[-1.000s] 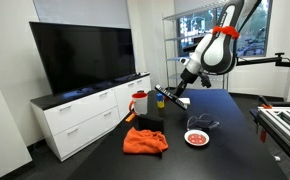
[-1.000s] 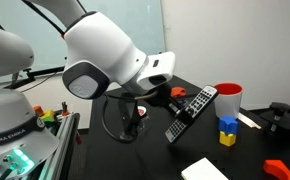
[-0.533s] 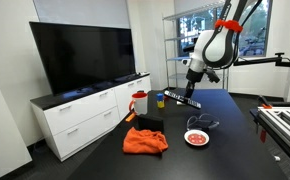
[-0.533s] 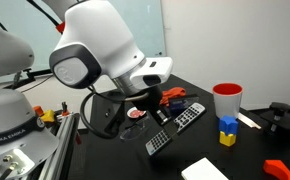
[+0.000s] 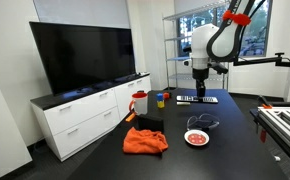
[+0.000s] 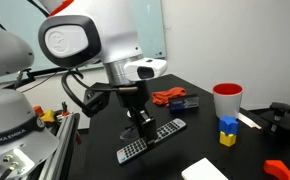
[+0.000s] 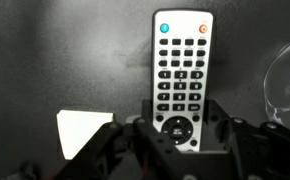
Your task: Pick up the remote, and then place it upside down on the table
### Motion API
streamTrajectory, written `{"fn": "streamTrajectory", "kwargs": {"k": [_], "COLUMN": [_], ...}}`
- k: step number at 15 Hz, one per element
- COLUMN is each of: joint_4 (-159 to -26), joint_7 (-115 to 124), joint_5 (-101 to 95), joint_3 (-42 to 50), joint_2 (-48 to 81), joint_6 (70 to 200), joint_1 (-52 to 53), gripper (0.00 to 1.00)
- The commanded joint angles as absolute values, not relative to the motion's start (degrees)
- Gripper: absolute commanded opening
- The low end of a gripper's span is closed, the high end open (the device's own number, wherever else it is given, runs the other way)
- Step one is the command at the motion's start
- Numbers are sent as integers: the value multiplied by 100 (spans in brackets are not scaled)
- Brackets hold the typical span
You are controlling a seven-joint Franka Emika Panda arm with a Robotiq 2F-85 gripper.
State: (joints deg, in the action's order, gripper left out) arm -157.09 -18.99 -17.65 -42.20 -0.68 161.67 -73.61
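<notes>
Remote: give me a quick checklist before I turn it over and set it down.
1. Grip: gripper shut on the remote near its middle: ok.
2. Turned over: not ok, the button face looks at the wrist camera.
3. White card out from under the remote: ok, it lies beside it.
4. Height above the table for a flip: cannot tell.

An exterior view sat far back across the room, facing the bench and TV. An exterior view sat close, low over the bench, beside the arm. Wrist view looked down past the end effector. All shared the remote.
</notes>
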Motion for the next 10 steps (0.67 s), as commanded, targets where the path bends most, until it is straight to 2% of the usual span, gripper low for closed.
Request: {"fn": "streamTrajectory", "kwargs": {"k": [1, 10], "joint_4": [-15465, -14783], "joint_7": [-1186, 307], "joint_5": [-2589, -4354], "joint_3": [-4175, -3451], "joint_2": [228, 1264], "joint_6": [15949, 15834], "joint_1": [-7422, -7053], "gripper": [31, 31]}}
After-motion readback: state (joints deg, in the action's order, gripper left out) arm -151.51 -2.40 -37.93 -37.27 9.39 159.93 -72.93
